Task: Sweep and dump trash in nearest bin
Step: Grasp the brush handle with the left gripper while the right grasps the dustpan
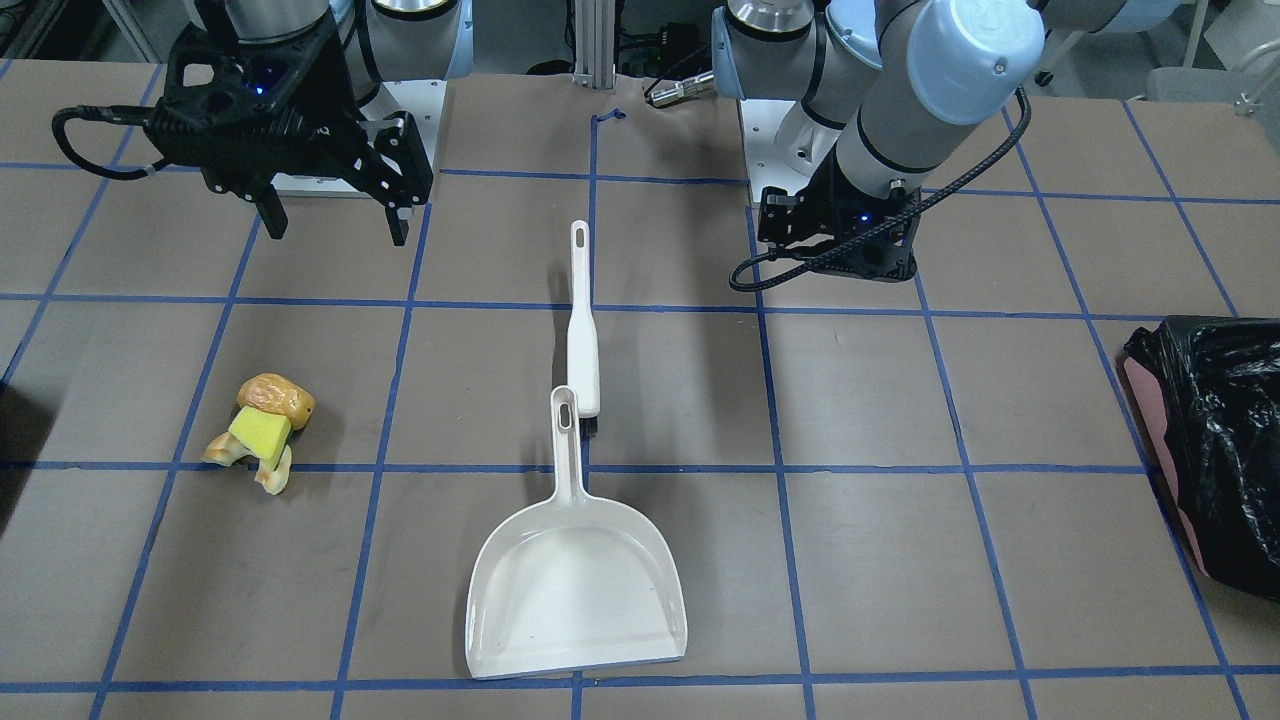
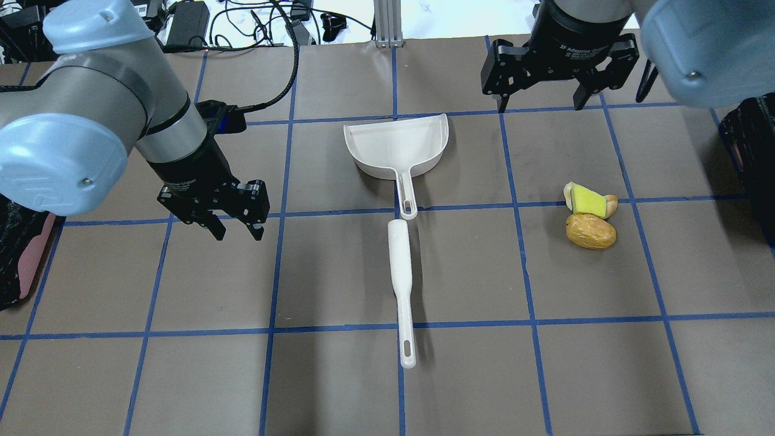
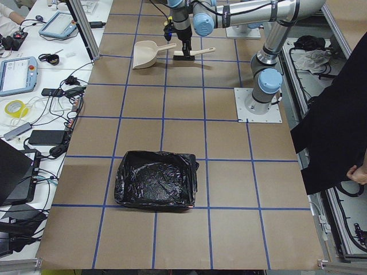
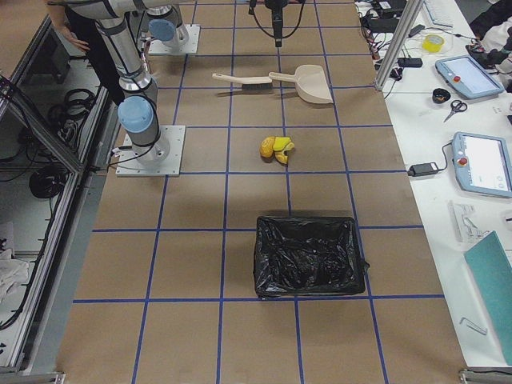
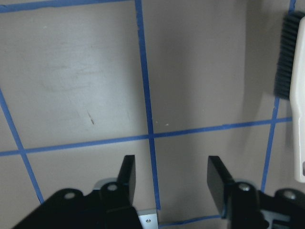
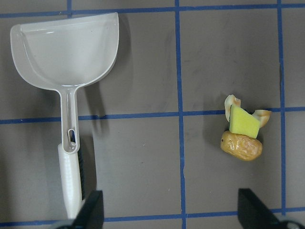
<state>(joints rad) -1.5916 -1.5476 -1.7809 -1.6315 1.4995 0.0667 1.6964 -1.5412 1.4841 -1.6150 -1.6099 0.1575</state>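
Trash (image 2: pixel 590 218) lies on the robot's right, near the dark bin (image 2: pixel 751 139) at that table edge. Dustpan (image 2: pixel 396 145) and brush (image 2: pixel 401 266) lie in line at centre, apparently so that either arm can reach them. The 2 end effectors, left gripper (image 2: pixel 239 233) and right gripper (image 2: pixel 540 104), hover open and hold nothing.

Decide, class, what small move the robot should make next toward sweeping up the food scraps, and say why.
Probably shift the left gripper sideways over the white brush handle, jaws open. It and the right gripper both hang open and empty, the brush and the dustpan lie untouched, and the food scraps are not yet swept.
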